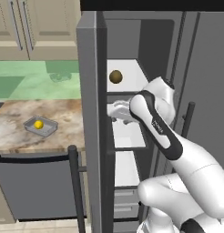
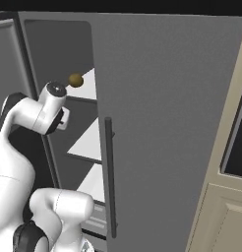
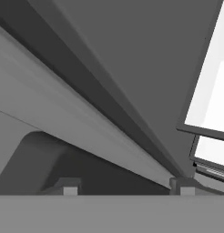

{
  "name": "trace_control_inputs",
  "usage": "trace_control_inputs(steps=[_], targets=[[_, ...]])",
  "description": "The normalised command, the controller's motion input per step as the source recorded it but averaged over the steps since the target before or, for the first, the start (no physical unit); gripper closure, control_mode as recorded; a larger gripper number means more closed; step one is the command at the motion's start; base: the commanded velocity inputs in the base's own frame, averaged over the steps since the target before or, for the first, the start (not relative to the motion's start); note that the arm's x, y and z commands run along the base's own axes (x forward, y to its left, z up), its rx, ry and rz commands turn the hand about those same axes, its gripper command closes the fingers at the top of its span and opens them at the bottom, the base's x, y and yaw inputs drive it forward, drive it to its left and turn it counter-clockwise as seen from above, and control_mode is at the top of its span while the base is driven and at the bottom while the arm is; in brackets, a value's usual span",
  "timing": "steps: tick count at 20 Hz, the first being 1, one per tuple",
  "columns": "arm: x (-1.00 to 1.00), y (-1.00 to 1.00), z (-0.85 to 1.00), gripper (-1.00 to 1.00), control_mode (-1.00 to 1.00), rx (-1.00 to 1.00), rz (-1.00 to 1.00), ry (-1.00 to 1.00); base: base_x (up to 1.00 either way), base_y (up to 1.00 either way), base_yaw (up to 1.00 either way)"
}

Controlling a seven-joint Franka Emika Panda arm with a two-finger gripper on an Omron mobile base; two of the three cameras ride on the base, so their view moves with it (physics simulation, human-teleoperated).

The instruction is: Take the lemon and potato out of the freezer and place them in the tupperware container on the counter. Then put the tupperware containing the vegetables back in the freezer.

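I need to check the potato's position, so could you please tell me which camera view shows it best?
The left base view: the potato sits whole on the freezer's top white shelf. The right base view shows it about the same size, past the door edge.

Lemon (image 1: 38,124) in tupperware container (image 1: 50,129); potato (image 1: 115,76) shelved.

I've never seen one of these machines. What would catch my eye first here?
Probably the big white robot arm reaching into the open freezer, where a brown potato sits alone on an upper white shelf. Off to the left, a bright yellow lemon already lies in the tupperware container on the marbled counter.
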Motion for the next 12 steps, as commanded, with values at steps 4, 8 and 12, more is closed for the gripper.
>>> trace_control_inputs(steps=[4,8,12], targets=[[0.38,0.47,0.0,-1.0,-1.0,0.02,0.0,0.0,0.0,0.0,0.0],[0.21,0.48,0.0,-1.0,-1.0,0.03,0.0,0.0,0.0,0.0,0.0],[0.06,0.52,0.0,-1.0,-1.0,0.04,0.0,0.0,0.0,0.0,0.0]])
